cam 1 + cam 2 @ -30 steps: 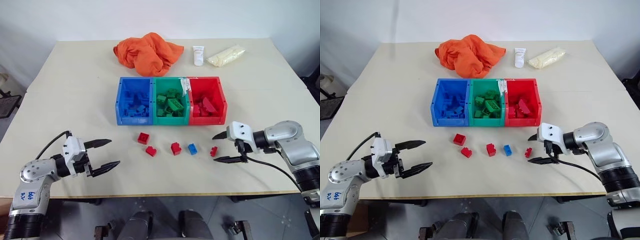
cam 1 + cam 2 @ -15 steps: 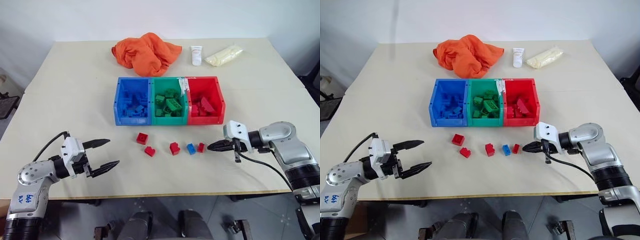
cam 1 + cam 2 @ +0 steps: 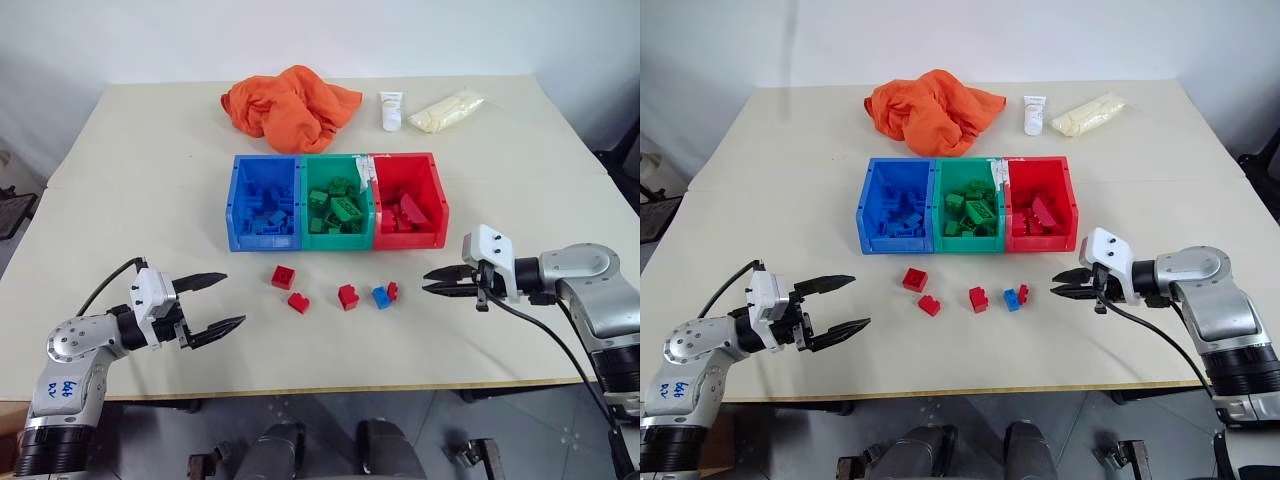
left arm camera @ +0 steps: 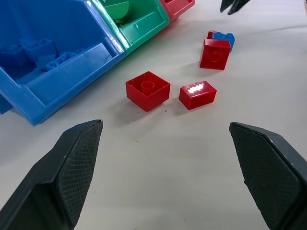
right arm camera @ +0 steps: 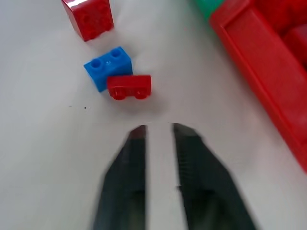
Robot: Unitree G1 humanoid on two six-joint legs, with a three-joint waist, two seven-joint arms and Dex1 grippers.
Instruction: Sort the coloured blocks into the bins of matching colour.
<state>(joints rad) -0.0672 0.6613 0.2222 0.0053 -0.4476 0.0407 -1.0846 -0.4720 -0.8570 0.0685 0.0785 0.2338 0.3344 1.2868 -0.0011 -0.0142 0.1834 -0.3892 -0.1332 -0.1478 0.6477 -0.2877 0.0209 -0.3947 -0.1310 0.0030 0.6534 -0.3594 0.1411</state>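
Left gripper: my left gripper hangs over the table at about 8 o'clock from the bins, fingers spread wide, nothing between them.
Right gripper: my right gripper sits at about 4 o'clock from the bins, pointing toward the loose bricks. Its fingers stand a narrow gap apart with bare table showing between them; I grasp nothing.
Bins: the blue bin, green bin and red bin stand joined in a row at mid-table, each already holding bricks of its own colour.
Blue block: the blue block lies on the table at 6 o'clock from the red bin, outside any bin.
Small red block: a small red block touches the blue block on its 3 o'clock side, just ahead of my right fingertips but apart from them.
Other red blocks: three red blocks lie loose at 6 o'clock from the bins: one below the blue bin, one just beside it at 5 o'clock, one below the green bin.
Far edge: an orange cloth, a white tube and a pale bag lie at 12 o'clock from the bins.
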